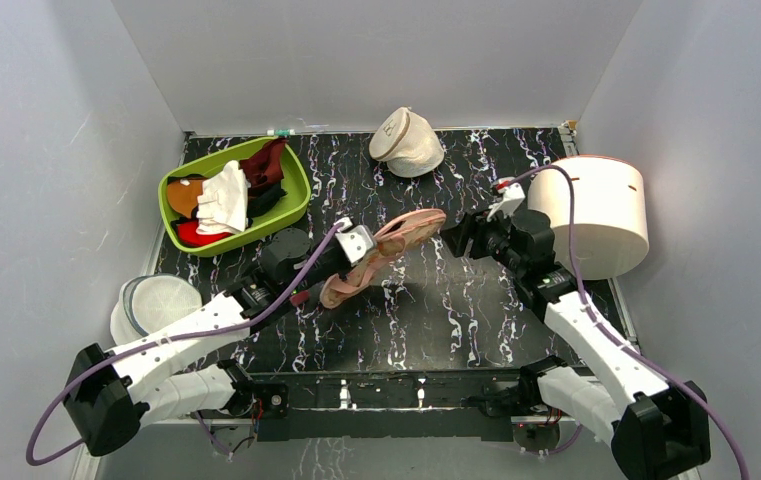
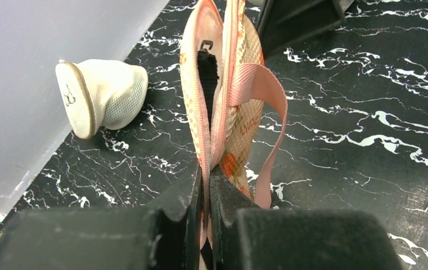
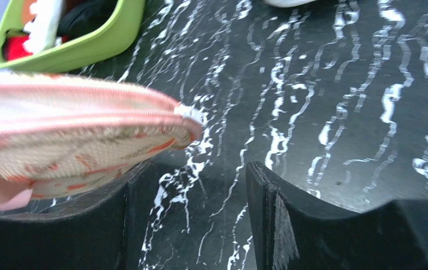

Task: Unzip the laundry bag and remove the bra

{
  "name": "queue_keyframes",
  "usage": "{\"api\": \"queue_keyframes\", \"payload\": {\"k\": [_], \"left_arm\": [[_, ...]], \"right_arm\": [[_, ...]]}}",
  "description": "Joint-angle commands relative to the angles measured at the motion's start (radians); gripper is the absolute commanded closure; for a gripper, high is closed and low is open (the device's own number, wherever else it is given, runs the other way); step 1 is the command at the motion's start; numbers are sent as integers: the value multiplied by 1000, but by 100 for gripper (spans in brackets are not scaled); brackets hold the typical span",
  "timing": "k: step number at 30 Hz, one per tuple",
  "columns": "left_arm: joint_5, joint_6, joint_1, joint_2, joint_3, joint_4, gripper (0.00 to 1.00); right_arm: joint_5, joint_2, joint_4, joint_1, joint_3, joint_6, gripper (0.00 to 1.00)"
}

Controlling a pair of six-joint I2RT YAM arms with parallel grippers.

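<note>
The peach-pink laundry bag (image 1: 384, 255) with red-orange print hangs edge-up above the middle of the table. My left gripper (image 1: 348, 262) is shut on its near edge; in the left wrist view the jaws pinch the zip edge (image 2: 207, 169) of the bag (image 2: 239, 95), and a pink loop handle (image 2: 267, 107) hangs at the right. The zip gapes a little and something black (image 2: 207, 70) shows inside. My right gripper (image 1: 456, 238) is open and empty beside the bag's far tip (image 3: 76, 135), its jaws apart over bare table. The bra's white cups are hidden.
A green tray (image 1: 291, 210) of clothes stands at the back left. A cream domed pouch (image 1: 406, 140) lies at the back centre. A white round drum-like container (image 1: 596, 215) stands at the right. A round white lidded container (image 1: 156, 300) sits at the left edge.
</note>
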Motion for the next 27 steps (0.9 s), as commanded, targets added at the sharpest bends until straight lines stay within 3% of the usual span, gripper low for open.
{"api": "queue_keyframes", "payload": {"k": [1, 7, 15, 23, 27], "left_arm": [[11, -4, 0, 4, 43, 84, 100], [-5, 37, -1, 97, 87, 39, 100], [-49, 100, -27, 206, 167, -81, 100], [-14, 120, -31, 112, 103, -39, 100], [-29, 190, -36, 148, 138, -93, 100]], "right_arm": [[240, -80, -53, -1, 42, 22, 40], [329, -167, -51, -1, 23, 45, 32], [306, -144, -42, -3, 58, 77, 29], [31, -45, -17, -4, 63, 25, 29], [-123, 3, 28, -4, 73, 58, 26]]}}
